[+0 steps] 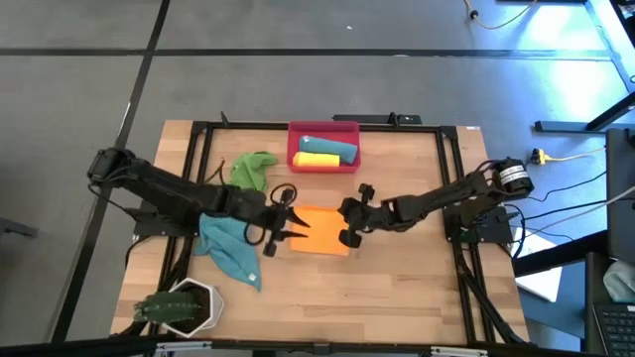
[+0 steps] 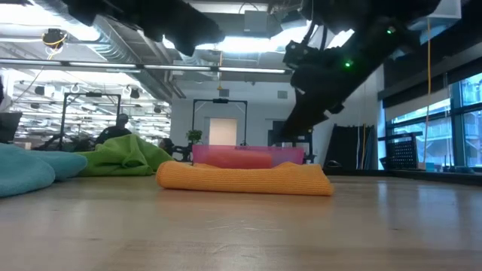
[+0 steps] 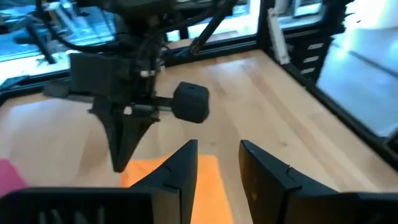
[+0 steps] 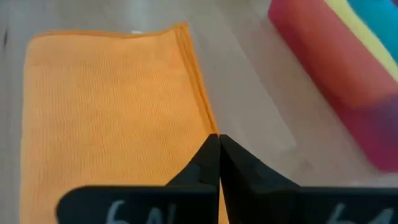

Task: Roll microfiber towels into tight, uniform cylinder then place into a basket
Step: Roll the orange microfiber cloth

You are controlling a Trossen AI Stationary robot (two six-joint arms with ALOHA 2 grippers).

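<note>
Lying folded flat at mid-table, the orange towel [image 1: 319, 231] is flanked by both arms | right gripper [image 4: 217, 149] is clenched empty at its edge | left gripper [image 3: 217, 163] is parted above it | basket [image 1: 349, 163], behind, is holding two rolls | edge is best gripped squarely, rolled evenly.

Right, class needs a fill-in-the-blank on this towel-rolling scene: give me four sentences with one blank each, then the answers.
1. The folded towel lying flat between the two hands is ____ in colour.
2. The red-pink basket already holds a yellow roll and a ____ one.
3. The right hand has its fingers ____, with nothing between them.
4. The potted plant stands at the table corner on the ____ arm's side.

Missing words: orange; teal-blue; shut; left
</note>
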